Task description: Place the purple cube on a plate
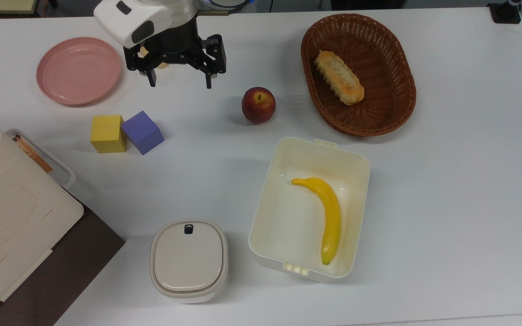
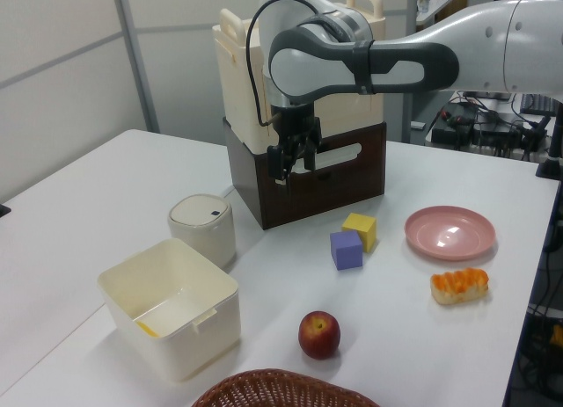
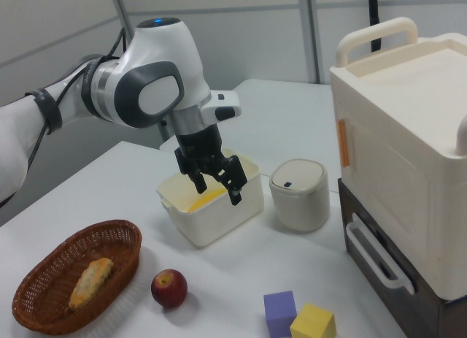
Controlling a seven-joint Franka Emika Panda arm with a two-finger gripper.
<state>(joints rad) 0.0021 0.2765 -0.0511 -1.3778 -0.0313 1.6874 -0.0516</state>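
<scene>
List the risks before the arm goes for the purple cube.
1. The purple cube sits corner-to-face against the yellow cube, so a descending finger could nudge or catch the yellow one.
2. The open gripper hangs well above the table; its fingers may need turning to match the cube's angled faces.
3. The plate is shallow, so a high release could bounce the cube out.

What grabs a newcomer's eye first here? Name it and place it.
The open gripper hangs empty above the table, between the pink plate and the apple. Below it in the top view, the purple cube sits against the yellow cube. A banana lies in the cream bin.
</scene>
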